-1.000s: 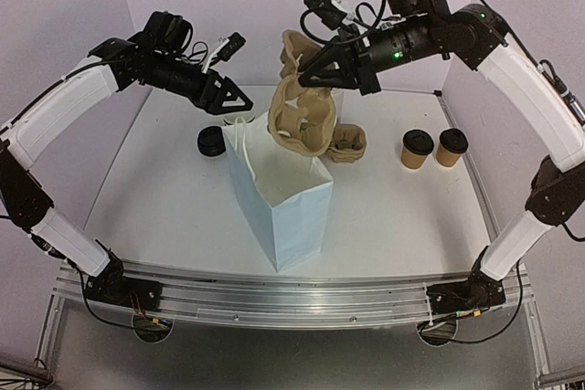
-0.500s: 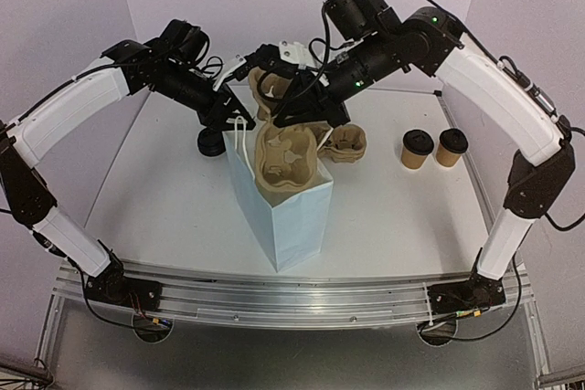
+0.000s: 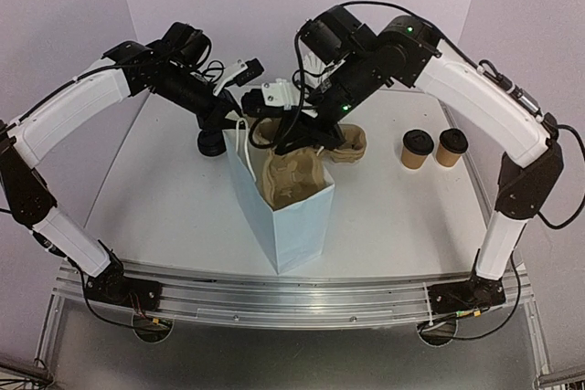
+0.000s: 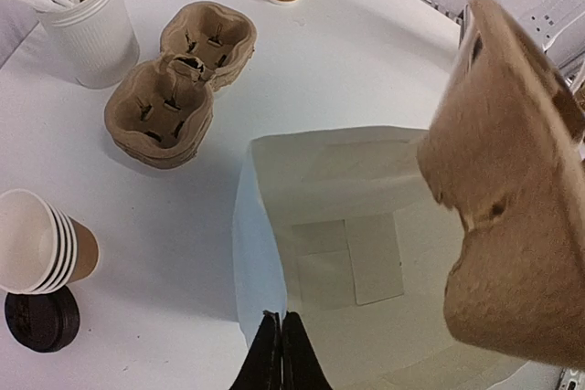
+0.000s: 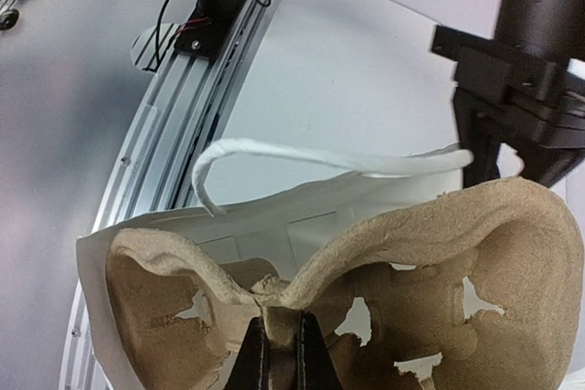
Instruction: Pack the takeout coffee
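Right gripper (image 5: 279, 342) clamping pulp cup carrier (image 5: 411, 244), half inside pale blue paper bag (image 3: 297, 226); left gripper (image 4: 281, 358) pinching bag rim; lidded coffee cups (image 3: 418, 149) waiting outside, unpacked

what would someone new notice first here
The pale blue paper bag standing open mid-table, with a brown pulp cup carrier tipped into its mouth, pinched by the right gripper. The left gripper pinches the bag's rim, and two lidded coffee cups stand at the right.
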You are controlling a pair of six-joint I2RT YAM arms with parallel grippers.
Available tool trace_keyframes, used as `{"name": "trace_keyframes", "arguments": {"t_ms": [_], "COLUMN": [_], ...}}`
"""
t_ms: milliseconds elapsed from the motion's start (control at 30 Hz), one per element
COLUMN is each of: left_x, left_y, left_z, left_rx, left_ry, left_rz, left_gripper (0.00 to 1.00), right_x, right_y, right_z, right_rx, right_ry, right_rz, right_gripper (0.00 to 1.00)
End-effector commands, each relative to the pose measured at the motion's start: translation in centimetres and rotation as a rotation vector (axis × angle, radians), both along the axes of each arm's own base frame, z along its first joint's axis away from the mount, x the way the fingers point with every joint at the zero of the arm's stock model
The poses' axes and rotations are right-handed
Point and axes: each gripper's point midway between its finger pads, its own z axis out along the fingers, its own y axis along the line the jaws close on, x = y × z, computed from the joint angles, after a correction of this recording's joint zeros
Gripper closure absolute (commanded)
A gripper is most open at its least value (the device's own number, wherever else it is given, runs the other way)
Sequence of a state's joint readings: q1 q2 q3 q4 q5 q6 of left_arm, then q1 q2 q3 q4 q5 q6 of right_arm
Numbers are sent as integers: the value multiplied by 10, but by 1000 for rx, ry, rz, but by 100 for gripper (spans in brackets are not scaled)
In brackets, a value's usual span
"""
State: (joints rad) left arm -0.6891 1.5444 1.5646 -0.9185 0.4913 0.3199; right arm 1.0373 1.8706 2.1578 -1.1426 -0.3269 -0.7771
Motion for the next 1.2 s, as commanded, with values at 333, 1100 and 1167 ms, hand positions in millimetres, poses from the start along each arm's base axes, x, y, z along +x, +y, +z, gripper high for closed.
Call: {"name": "trace_keyframes", "arguments": {"t_ms": [333, 1100, 1167], "left_x": [6, -3, -2], "left_y": [-4, -5, -6], "left_z": [14, 15, 14], "left_rx": [-39, -62, -60], "left_ry": [-20, -50, -50], "left_rz": [48, 15, 17], "left_gripper": [100, 100, 100], "right_x": [-27, -22, -21], "right_y": [-3, -1, -1], "right_z": [-50, -108, -117], "right_rx": [-196, -339, -361], "right_ry": [124, 210, 214], "right_rz": [67, 22, 17], "right_gripper": [100, 100, 100]}}
